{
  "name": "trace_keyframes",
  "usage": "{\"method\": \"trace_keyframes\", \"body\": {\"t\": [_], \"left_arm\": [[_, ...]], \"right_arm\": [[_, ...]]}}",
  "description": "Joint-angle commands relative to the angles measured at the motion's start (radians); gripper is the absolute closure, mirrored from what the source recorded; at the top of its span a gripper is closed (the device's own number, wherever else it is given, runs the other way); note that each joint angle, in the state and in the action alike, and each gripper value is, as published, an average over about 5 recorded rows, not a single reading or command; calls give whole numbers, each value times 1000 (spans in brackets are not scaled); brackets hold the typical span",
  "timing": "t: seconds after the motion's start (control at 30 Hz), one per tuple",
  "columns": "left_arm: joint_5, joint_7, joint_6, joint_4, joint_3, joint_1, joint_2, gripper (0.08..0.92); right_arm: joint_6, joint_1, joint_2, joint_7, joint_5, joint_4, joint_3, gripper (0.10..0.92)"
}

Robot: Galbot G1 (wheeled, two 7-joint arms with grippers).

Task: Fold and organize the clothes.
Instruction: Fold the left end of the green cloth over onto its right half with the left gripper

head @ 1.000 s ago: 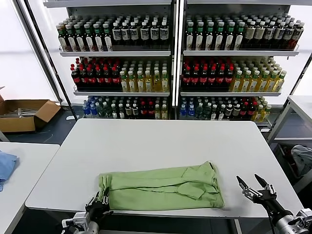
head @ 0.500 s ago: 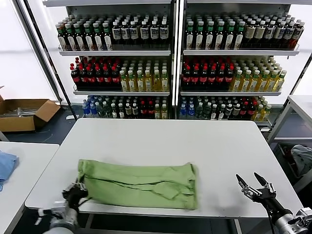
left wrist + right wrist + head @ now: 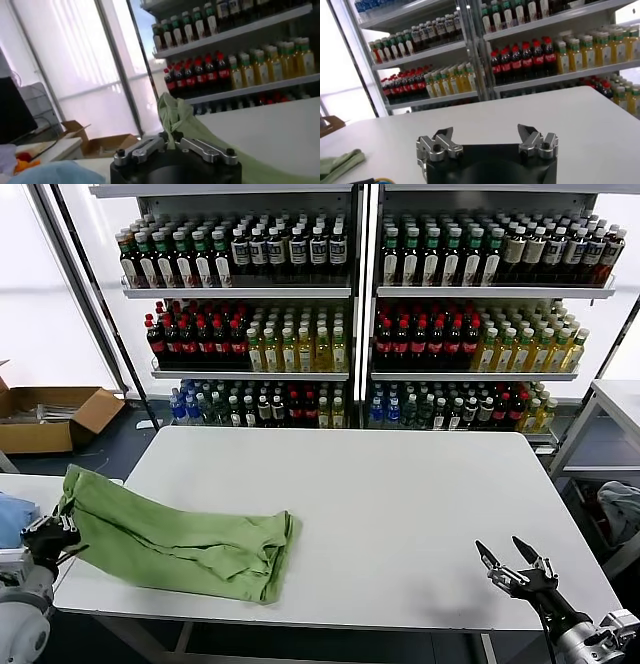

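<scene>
White table (image 3: 400,504) bears one green shirt (image 3: 180,539), left jaws clamping it, right jaws wide.

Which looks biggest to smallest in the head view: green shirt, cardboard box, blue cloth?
1. green shirt, the largest.
2. cardboard box, though it sits farther back, so it may be bigger than it looks.
3. blue cloth, partly cut off.
</scene>
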Motion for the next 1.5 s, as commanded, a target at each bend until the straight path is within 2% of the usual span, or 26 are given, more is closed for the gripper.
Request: {"method": "trace_keyframes", "body": {"t": [0.03,0.2,0.37,0.57,0.83,1.03,1.27,1.37,1.5], "left_arm": [[47,-12,42,-215,191,-71,-36,900],[128,-16,56,-266,389,-89,-78,900],[135,-22,76,-274,494,-88,-107,900],[179,-9,79,-173,604,-128,-153,900],[213,3,106,-61,728,-186,-284,900],[231,11,112,-79,760,-150,-315,900],[233,2,123,-119,741,-130,-313,885],[217,0,127,-174,726,-118,-298,823],[87,0,167,-312,665,-70,-257,712]], "right_arm": [[1,-11,5,-1,-5,11,-2,203],[1,-16,13,-2,-12,14,-1,203],[1,-32,22,-5,-19,20,-5,203],[-1,-43,33,-6,-25,34,-8,203],[-4,-44,39,-5,-33,35,1,203],[-4,-39,40,-3,-33,29,9,203],[-5,-26,44,-2,-35,22,-1,203],[-5,-22,44,-1,-38,19,-6,203],[-6,-17,42,-1,-38,19,-6,203]]}}
